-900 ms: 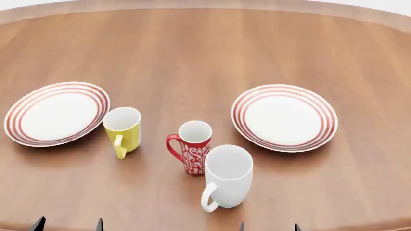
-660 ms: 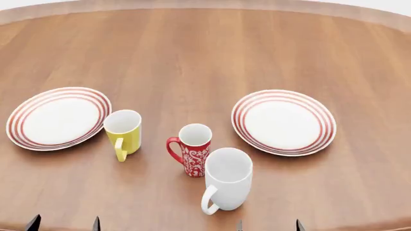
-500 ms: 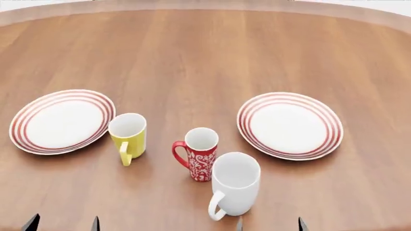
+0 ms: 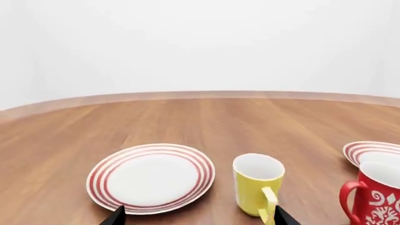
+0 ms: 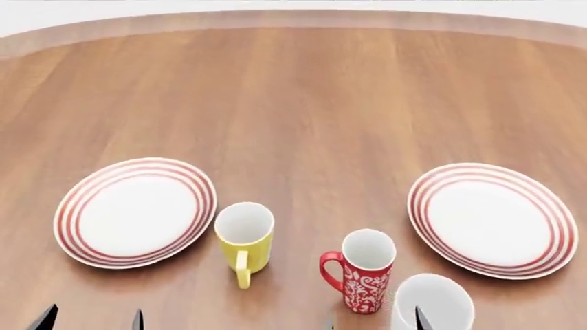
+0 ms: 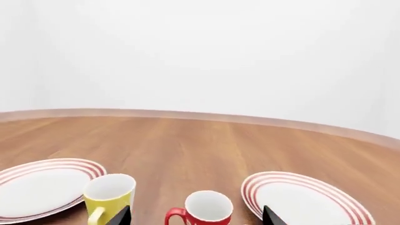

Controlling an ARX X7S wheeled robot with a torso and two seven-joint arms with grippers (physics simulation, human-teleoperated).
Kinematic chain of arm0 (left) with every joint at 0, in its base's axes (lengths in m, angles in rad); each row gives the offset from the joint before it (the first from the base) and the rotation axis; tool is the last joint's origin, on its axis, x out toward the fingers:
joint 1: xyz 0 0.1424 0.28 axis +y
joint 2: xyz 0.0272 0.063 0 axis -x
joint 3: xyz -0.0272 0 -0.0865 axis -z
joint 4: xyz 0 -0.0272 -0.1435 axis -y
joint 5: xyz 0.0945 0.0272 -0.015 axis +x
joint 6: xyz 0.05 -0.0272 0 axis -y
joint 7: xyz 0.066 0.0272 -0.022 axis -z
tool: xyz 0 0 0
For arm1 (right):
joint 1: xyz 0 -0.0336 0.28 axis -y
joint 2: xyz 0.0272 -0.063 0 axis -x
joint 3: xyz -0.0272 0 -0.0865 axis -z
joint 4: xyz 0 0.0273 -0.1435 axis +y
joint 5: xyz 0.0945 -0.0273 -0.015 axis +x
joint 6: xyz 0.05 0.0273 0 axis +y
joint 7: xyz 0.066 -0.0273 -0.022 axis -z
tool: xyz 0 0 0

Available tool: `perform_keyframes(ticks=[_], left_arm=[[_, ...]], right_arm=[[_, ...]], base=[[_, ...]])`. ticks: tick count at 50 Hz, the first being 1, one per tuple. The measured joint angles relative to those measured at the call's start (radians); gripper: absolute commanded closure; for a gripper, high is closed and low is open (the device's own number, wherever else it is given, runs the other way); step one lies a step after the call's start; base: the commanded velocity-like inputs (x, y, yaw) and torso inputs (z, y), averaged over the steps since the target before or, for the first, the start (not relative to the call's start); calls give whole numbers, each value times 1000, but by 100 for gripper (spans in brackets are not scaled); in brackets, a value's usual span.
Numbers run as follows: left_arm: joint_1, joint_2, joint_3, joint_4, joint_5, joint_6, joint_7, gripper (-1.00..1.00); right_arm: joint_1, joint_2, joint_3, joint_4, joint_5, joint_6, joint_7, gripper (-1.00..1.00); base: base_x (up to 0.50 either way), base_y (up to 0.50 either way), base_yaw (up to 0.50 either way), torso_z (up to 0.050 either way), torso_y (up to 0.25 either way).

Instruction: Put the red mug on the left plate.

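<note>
Three mugs stand on the bench (image 5: 303, 103), and yours is the red mug (image 5: 365, 271), upright between the yellow mug (image 5: 244, 240) and the white mug (image 5: 431, 311), with the white one just beside it on the right. It is well apart from the left plate (image 5: 136, 212); the yellow mug stands between them, close to that plate's rim.

Treat it as a rigid, glazed, probably light piece, so likely slick under the fingers and brittle if knocked. Its long axis is vertical, mouth up, and the body narrows toward the base. The handle points to your left, slightly toward you. I'd pinch across the body under the rim, clear of the handle, and mind the white mug.

Both arms hang low and near. The left end effector (image 5: 92, 320) and the right end effector (image 5: 374, 322) show only spread fingertips, holding nothing.
</note>
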Motion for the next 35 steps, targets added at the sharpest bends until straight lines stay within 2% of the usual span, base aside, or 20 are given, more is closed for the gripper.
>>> perform_keyframes(ticks=[35], left_arm=[[6,-42,43,10,-28,4,-31,-100]], right_arm=[[6,38,-43,-1,34,0,39,-100]], base=[[345,380,0,0,0]])
